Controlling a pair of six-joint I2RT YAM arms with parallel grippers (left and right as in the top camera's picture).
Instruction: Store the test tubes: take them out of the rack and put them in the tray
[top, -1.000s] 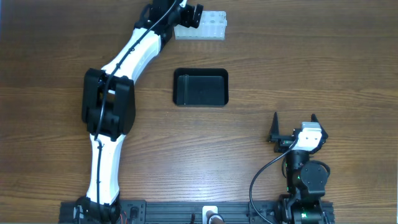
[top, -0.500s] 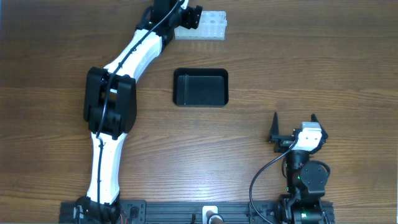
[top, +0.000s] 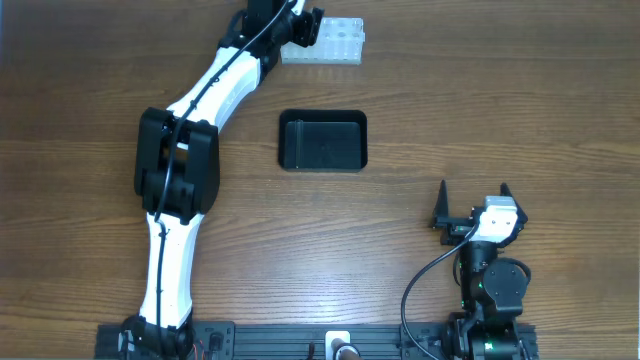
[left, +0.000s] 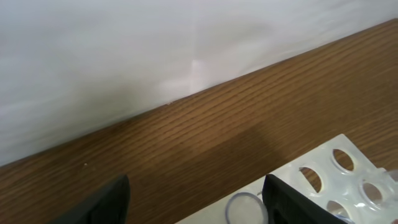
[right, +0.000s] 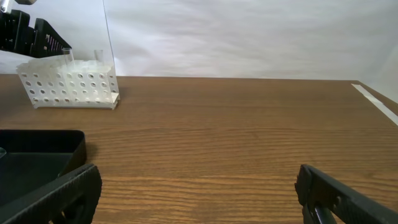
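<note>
So the test tube you can see best is standing upright in a hole at the end of the white test tube rack, with its round open rim showing from above. The rack itself sits at the far edge of the wooden surface, right up near the white wall. From the right wrist view you can also make out a couple of clear tube tops poking up out of the rack.

The left claw hangs over that end of the rack, fingers spread wide. The tube rim sits between them, closer to one finger than the other, and neither finger is touching it as far as I can see. So it's open around the tube, not gripping it.

The black tray is on the surface a bit nearer the arm bases than the rack, roughly in line with it and clearly apart from it. Can't really tell whether anything is lying inside.

The right claw is way off on the other side, held up above the table and close to its own base, well apart from both tray and rack. Its fingers are spread wide too, with nothing in them.
</note>
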